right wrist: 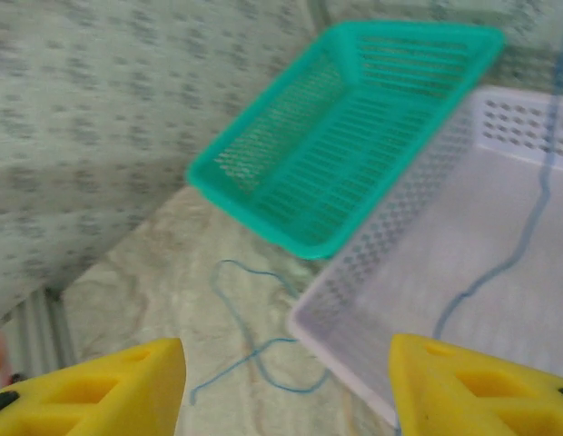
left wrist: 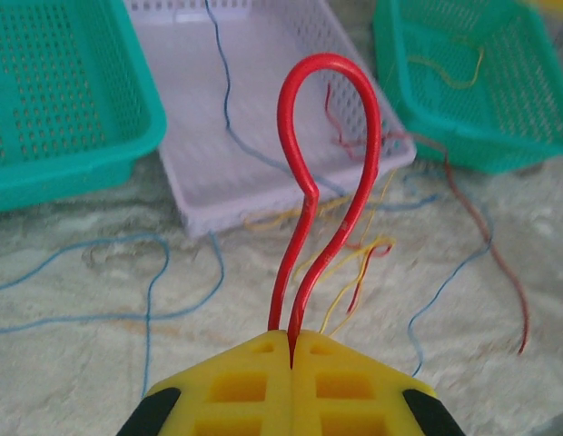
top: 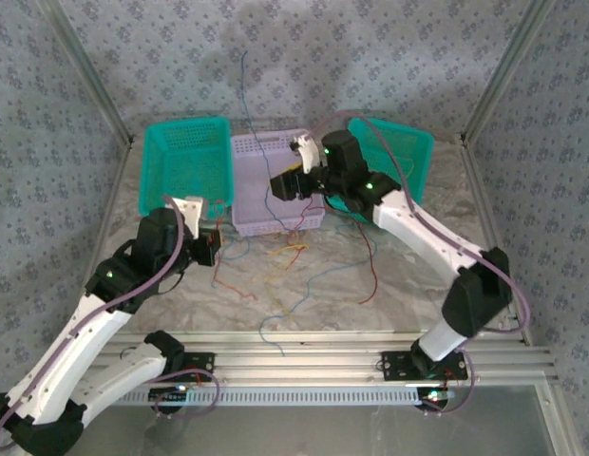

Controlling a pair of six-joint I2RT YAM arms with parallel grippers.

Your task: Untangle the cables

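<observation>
**Overhead view.** The left gripper (top: pixel 211 245) sits at centre left of the frame, high over the marbled table (top: pixel 180 304) and just in front of a teal basket (top: pixel 185 166). The right gripper (top: pixel 283 185) hangs at centre, above a lilac basket (top: pixel 247 152). A second teal basket (top: pixel 413 152) lies behind it at upper right. The cables (top: pixel 285 256), thin red, blue and yellow strands, lie loosely crossed on the table at centre, in front of the lilac basket. Some of them run over its front rim.

**Left wrist view.** The left gripper (left wrist: pixel 291 341), at bottom centre, is closed, its yellow pads pressed together on a red cable (left wrist: pixel 320 60). The cable rises from the seam as a narrow upright loop to the upper centre of the frame.

**Right wrist view.** The right gripper (right wrist: pixel 286 391) stands wide, its yellow fingers (right wrist: pixel 100 391) at the two bottom corners with nothing between them. A blue cable (right wrist: pixel 536 200) runs down the right side of the frame into the lilac basket. In the overhead view it climbs from that basket toward top centre, though what holds its upper end up cannot be made out.
</observation>
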